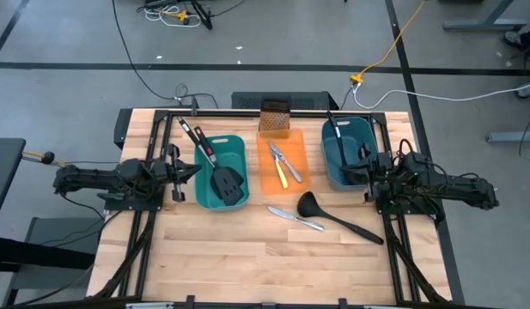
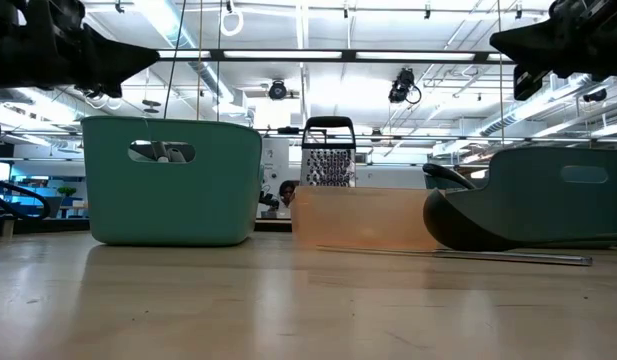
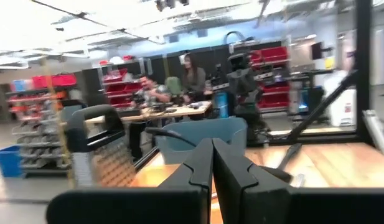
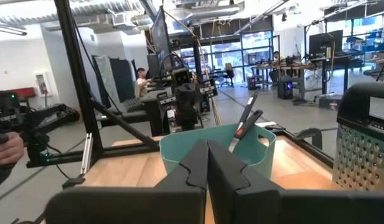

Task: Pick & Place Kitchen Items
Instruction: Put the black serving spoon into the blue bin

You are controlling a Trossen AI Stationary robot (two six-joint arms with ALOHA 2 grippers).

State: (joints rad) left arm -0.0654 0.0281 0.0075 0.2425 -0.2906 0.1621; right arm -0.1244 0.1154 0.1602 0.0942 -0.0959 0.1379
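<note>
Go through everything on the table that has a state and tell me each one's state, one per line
Left gripper: shut, empty.
Right gripper: shut, empty.
Left teal plastic tub: holds two black slotted spatulas.
Right teal plastic tub: holds one dark utensil.
Orange tray: holds a silver knife and a yellow-handled knife.
Black ladle: loose on table.
Silver table knife: loose on table.
Brownish metal box grater: upright.

You're looking at a light butcher-block wooden tabletop [image 1: 239, 257] standing on a grey concrete floor [image 1: 273, 34], where black cables [image 1: 127, 51] and a yellow cord [image 1: 400, 39] trail about. Past the table you see an open workshop — white ceiling with long fluorescent strip lights [image 2: 318, 55], red storage bins on shelving [image 3: 266, 59], tall glazed windows [image 4: 254, 50]. 2 seated people [image 3: 170, 90] work at a far wooden desk [image 3: 173, 112].
</note>
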